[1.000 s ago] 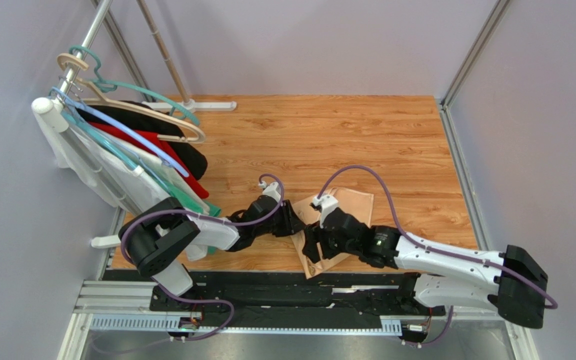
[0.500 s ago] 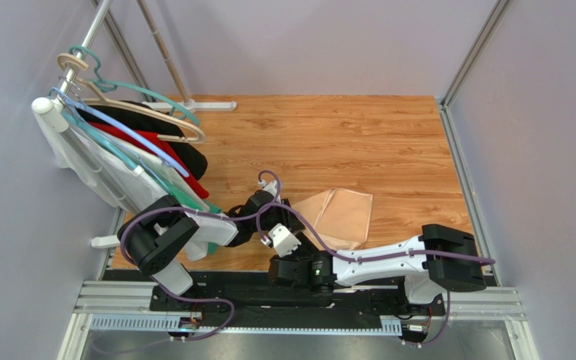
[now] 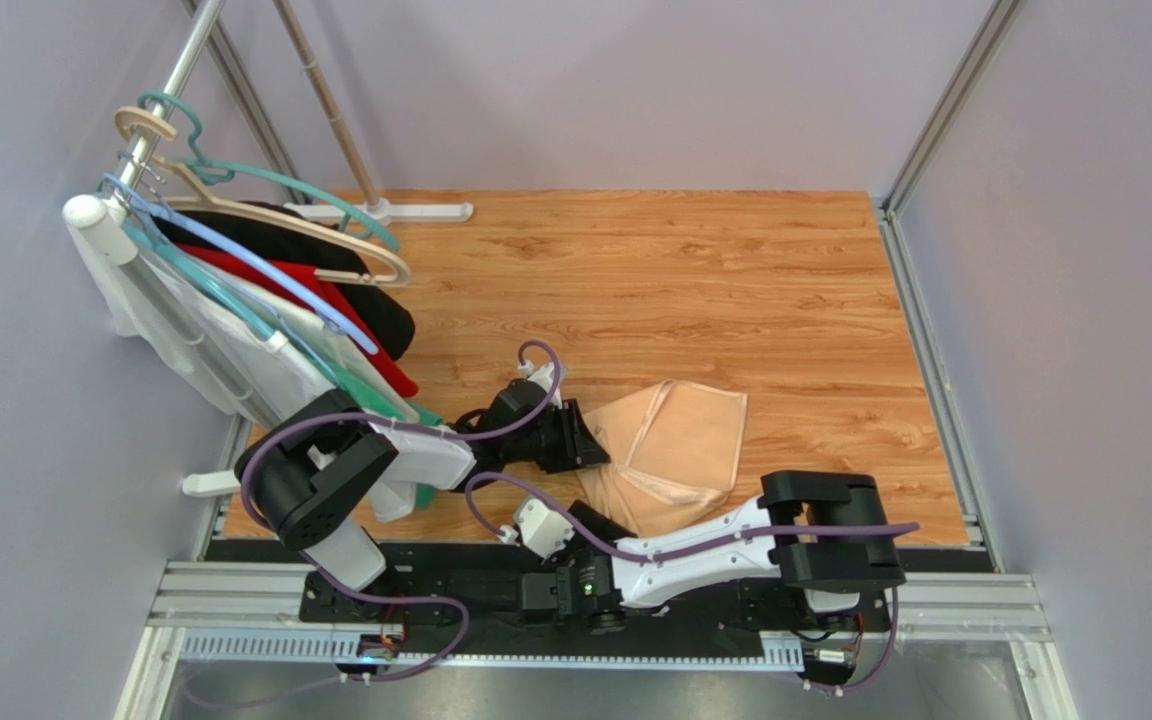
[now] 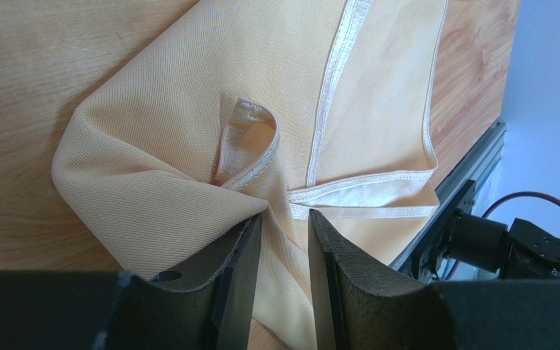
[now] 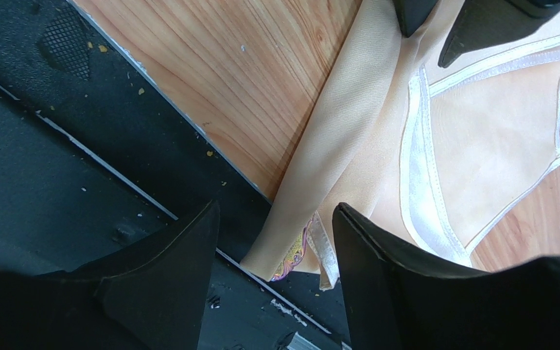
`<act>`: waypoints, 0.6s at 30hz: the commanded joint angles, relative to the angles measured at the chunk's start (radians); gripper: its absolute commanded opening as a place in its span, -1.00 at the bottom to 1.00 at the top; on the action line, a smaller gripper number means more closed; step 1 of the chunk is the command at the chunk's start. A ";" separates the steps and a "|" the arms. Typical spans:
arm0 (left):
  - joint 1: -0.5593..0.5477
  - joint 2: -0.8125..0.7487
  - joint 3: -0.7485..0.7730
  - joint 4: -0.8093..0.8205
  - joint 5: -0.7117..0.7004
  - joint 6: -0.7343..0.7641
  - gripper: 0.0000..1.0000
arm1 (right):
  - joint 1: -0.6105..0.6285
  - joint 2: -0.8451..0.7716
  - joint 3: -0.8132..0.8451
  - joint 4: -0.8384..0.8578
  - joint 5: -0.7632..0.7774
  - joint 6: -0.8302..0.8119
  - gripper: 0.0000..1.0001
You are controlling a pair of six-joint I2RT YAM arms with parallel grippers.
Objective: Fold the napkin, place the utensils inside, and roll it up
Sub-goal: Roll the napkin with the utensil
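Note:
The peach napkin (image 3: 675,438) lies folded and creased on the wooden table, its near corner over the table's front edge. My left gripper (image 3: 579,446) is at its left side. In the left wrist view the jaws (image 4: 284,215) stand nearly closed on a bunched fold of the napkin (image 4: 188,146), and creases run out from the fingertips. My right gripper (image 3: 594,528) hovers over the black base rail, open and empty (image 5: 275,208), just short of the napkin's overhanging corner (image 5: 349,168). A purple and yellow pattern on the napkin peeks from that fold. The utensils are hidden.
A clothes rail with hangers and white, red and black garments (image 3: 259,308) stands at the left. The black base rail (image 3: 432,578) runs along the table's front edge. Grey walls close in the back and both sides. Purple cables loop over both arms.
My right arm has swung left and toward the front from over the napkin's near corner to above the base rail. The napkin's near part now lies uncovered. My left gripper has stayed put.

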 commanded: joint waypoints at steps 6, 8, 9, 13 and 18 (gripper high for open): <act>0.000 0.016 -0.010 -0.136 0.003 0.026 -0.21 | 0.016 0.110 0.062 -0.132 0.027 0.084 0.22; 0.000 0.011 -0.012 -0.140 0.000 0.026 -0.21 | 0.014 0.108 0.055 -0.145 0.027 0.111 0.21; 0.000 0.010 -0.012 -0.144 -0.002 0.026 -0.21 | 0.014 0.108 0.054 -0.149 0.029 0.119 0.20; 0.000 0.008 -0.015 -0.146 -0.003 0.021 -0.22 | 0.014 0.133 0.054 -0.183 0.032 0.145 0.11; 0.000 -0.003 -0.015 -0.153 0.001 0.021 -0.22 | 0.013 0.156 0.060 -0.189 0.027 0.166 -0.30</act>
